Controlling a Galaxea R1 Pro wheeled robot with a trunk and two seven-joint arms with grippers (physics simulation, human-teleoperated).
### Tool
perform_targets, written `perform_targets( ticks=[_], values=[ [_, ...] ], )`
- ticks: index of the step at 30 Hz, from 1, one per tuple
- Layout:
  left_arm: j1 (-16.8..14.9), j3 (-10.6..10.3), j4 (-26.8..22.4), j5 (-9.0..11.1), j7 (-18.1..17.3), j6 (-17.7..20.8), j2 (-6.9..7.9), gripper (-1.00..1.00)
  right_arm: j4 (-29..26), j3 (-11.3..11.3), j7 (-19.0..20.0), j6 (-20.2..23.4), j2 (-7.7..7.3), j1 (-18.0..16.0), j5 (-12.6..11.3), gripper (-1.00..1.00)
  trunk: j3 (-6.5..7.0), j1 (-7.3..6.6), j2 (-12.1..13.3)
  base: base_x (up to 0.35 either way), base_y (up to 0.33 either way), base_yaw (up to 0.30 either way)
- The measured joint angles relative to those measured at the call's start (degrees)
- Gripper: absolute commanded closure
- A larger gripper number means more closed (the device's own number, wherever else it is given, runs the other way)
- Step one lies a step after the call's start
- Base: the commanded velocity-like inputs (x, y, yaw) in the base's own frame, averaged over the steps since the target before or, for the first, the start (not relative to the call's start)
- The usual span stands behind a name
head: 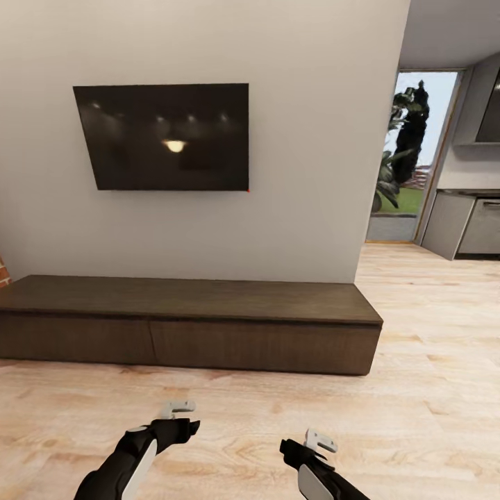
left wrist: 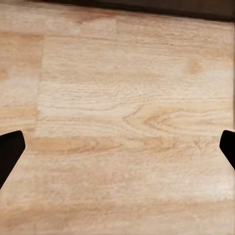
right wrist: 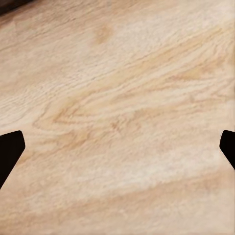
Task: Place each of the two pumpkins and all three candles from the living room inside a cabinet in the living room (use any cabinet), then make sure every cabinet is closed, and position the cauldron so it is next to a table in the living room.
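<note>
You face the cabinet (head: 187,326); it is long and low and sits against the far wall (head: 305,173); its two drawer fronts are shut and its top is bare; a dark TV (head: 163,137) hangs on the wall above it; the wood floor (head: 417,389) runs from the cabinet to you; far on the right there is a doorway (head: 410,160) with a plant (head: 399,139) and grey kitchen units (head: 465,222). Your left gripper (head: 182,414) hangs low and near on the left, over the floor; in its wrist view the dark fingers (left wrist: 11,152) sit far apart at both edges, spread wide with nothing between them but floor (left wrist: 122,122). Your right gripper (head: 318,443) hangs low and near on the right; its fingers (right wrist: 10,152) are spread wide too, over bare floor (right wrist: 122,122); a strip of the cabinet (left wrist: 147,7) shows at the far edge of the left wrist view.
</note>
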Motion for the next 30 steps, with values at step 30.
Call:
perform_targets(
  ticks=[30],
  values=[
    [-0.2, -1.1, -2.6, 0.2, -0.7, 7.8, 0.01, -1.00, 3.3, -4.4, 28.1, -9.7, -5.95, 1.5, -11.0, -1.00, 0.00, 0.00, 0.0, -0.002, 0.000, 0.000]
  ],
)
